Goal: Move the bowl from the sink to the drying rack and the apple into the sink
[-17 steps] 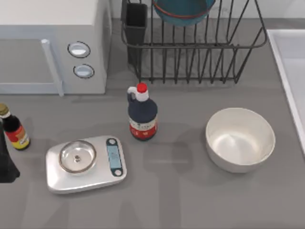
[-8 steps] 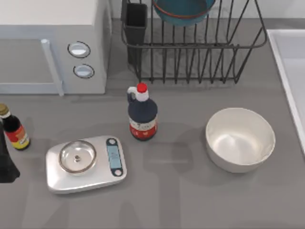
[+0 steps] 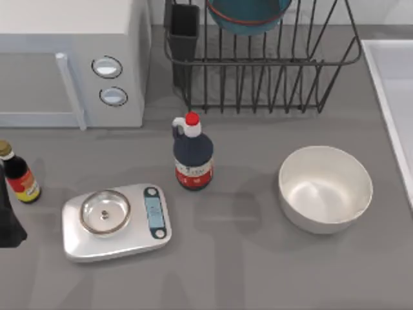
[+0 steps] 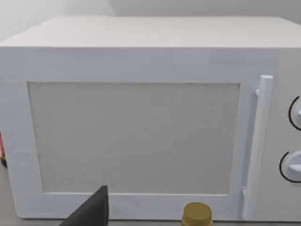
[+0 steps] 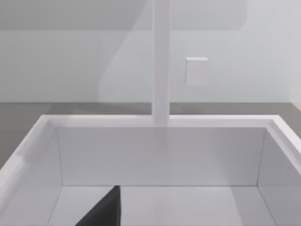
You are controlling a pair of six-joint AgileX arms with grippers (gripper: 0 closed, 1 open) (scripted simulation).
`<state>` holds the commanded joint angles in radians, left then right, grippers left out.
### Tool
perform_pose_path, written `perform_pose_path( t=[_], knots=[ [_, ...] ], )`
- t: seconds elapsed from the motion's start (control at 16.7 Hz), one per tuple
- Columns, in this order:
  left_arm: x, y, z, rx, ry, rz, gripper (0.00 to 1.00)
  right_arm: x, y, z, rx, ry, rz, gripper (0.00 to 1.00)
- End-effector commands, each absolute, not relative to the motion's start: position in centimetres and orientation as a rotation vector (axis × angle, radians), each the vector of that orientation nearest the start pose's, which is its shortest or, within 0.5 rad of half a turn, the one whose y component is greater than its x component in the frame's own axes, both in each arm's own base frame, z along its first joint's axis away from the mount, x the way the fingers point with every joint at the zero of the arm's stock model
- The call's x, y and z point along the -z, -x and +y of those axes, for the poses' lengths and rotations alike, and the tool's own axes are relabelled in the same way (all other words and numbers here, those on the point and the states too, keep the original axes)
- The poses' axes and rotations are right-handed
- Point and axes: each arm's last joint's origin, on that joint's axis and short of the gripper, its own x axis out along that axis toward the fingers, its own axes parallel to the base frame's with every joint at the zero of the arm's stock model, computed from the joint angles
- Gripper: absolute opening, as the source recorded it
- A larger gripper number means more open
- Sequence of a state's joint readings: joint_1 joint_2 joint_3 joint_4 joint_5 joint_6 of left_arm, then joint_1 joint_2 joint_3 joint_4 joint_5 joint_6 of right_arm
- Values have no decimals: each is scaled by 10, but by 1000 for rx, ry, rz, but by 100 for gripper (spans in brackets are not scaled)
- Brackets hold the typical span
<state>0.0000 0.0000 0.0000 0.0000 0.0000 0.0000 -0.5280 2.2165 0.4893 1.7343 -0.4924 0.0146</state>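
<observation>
From above, the dark teal-blue bowl (image 3: 248, 14) with its thin reddish band sits in the black wire drying rack (image 3: 271, 71) at the far edge of the table, between the upright bars. The rack's black square utensil cup (image 3: 184, 35) stands at its left corner, just beside the white microwave (image 3: 71, 61). The pale rim of the sink (image 3: 387, 97) runs along the table's right side. On the grey table (image 3: 258, 258), a plain white bowl (image 3: 324, 187) lies in front of the rack, near the sink rim but apart from it. A dark soy-sauce bottle with a red cap (image 3: 192, 153) stands upright near the middle, and a silver kitchen scale (image 3: 116, 221) lies to its left. A small brown sauce bottle (image 3: 18, 174) stands by the left edge, next to a dark part of my left arm (image 3: 8, 216).

From my left wrist, I face the microwave door (image 4: 134, 136) and its vertical handle (image 4: 256, 146). A gold bottle cap (image 4: 196, 215) pokes up in front of it, beside a black piece of my left gripper (image 4: 91, 212). Whether that gripper is released or clenched I cannot tell.

From my right wrist, I look into the white sink basin (image 5: 160, 155), with a pale upright post (image 5: 161, 61) behind its far rim. A black piece of my right gripper (image 5: 106, 209) hangs over the basin; its state I cannot tell either.
</observation>
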Motion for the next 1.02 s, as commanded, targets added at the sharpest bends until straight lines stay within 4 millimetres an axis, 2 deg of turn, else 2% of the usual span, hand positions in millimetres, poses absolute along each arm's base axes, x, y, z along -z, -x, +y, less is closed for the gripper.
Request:
perform_pose_path(
  t=[0.36,0.54,0.72,1.02],
  knots=[
    [-160,-106,-1,0,0,0,100,-59,-267,-136,10,0,-1,100],
    [-160,-106,-1,0,0,0,100,-66,-268,-134,13,1,0,100],
    [-160,-106,-1,0,0,0,100,-85,-268,-127,15,1,1,100],
    [-160,-106,-1,0,0,0,100,-131,-259,-102,16,4,0,100]
  ],
)
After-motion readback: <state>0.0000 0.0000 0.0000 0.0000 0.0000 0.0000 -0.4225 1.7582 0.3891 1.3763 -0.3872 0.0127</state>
